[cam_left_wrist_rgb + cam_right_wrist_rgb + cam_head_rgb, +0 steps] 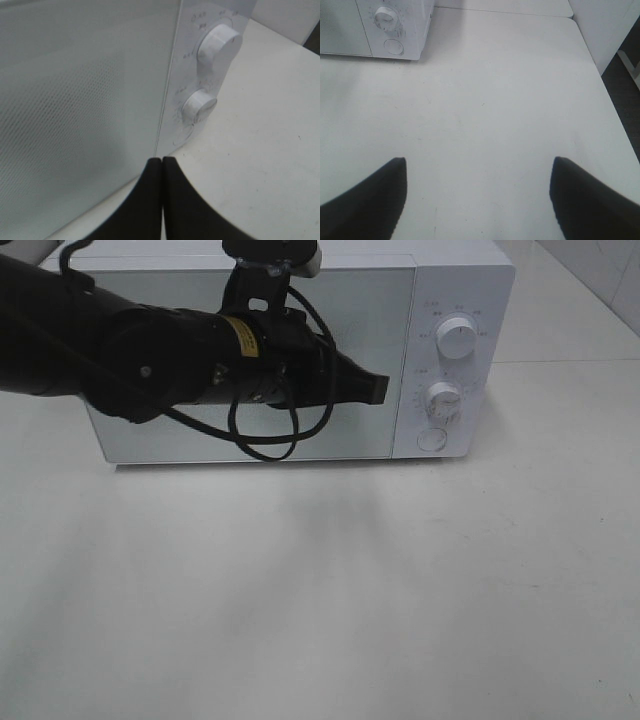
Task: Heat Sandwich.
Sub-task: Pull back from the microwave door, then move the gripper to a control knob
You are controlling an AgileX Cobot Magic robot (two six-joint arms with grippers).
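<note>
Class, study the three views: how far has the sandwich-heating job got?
Done: the microwave door looks shut; no sandwich is visible, so loading cannot be confirmed. In hand: the left gripper, jaws shut, sits at the door's edge beside the control panel. The right gripper, jaws open, hangs over the table. Left: probably setting the lower knob.

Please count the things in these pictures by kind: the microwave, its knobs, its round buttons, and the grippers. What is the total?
Microwave: 1
Knobs: 2, the upper knob and the lower knob
Round button: 1
Grippers: 2, the left gripper shut and the right gripper open
Total: 6
</note>
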